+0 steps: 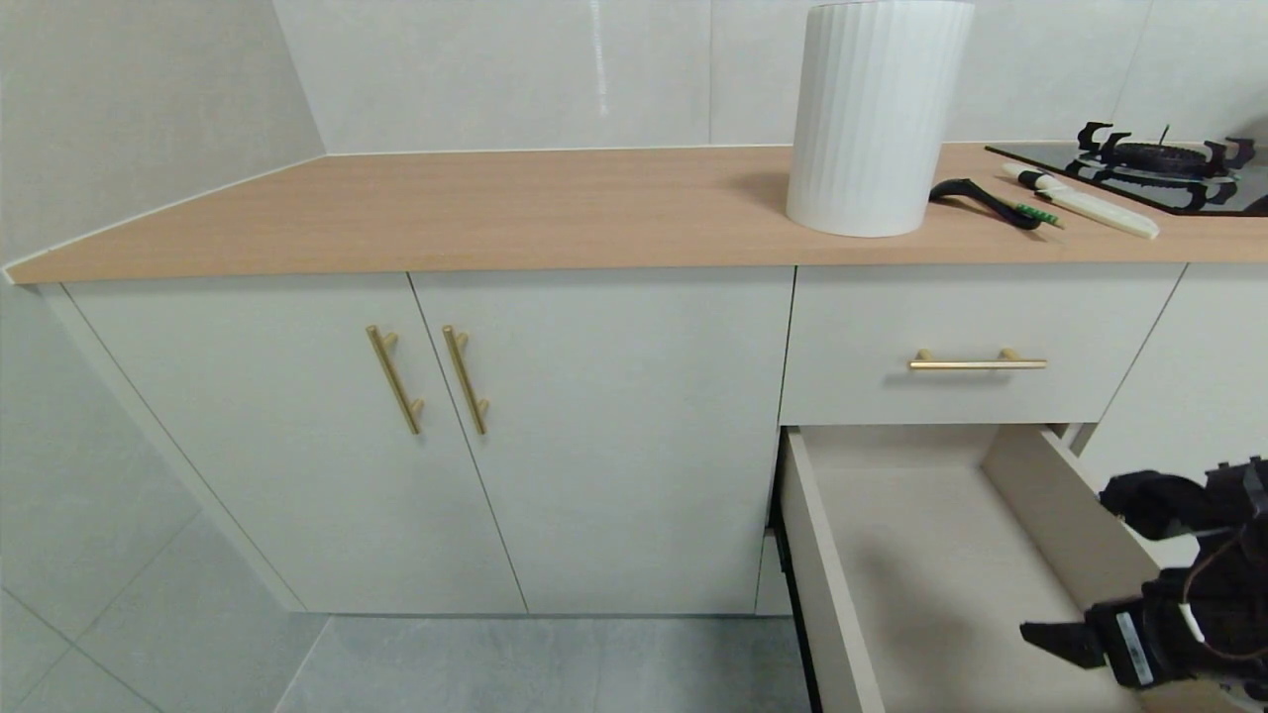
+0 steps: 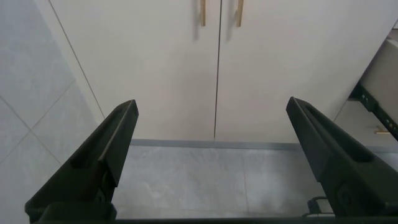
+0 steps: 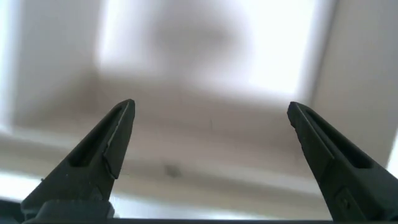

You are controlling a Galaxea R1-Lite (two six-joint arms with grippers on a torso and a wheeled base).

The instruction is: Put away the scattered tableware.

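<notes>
On the wooden countertop [image 1: 495, 213] at the right lie a black curved-handled utensil [image 1: 976, 196], a thin green-tipped stick [image 1: 1035, 213] and a cream knife [image 1: 1090, 208], just beside a tall white ribbed container [image 1: 872, 119]. Below them the lower drawer [image 1: 822, 574] stands pulled out and holds nothing. My right gripper [image 1: 1085, 564] hangs open by the drawer's right wall with nothing between its fingers; its wrist view shows the spread gripper [image 3: 210, 106] against blurred pale drawer surfaces. My left gripper [image 2: 211, 106] is open and holds nothing, low in front of the cabinet doors [image 2: 217, 62].
A shut upper drawer with a brass handle [image 1: 978, 362] sits above the open one. Two cabinet doors with brass handles [image 1: 426, 378] fill the left. A black gas hob [image 1: 1159, 163] stands at the counter's far right. Grey tiled floor [image 1: 555, 663] lies below.
</notes>
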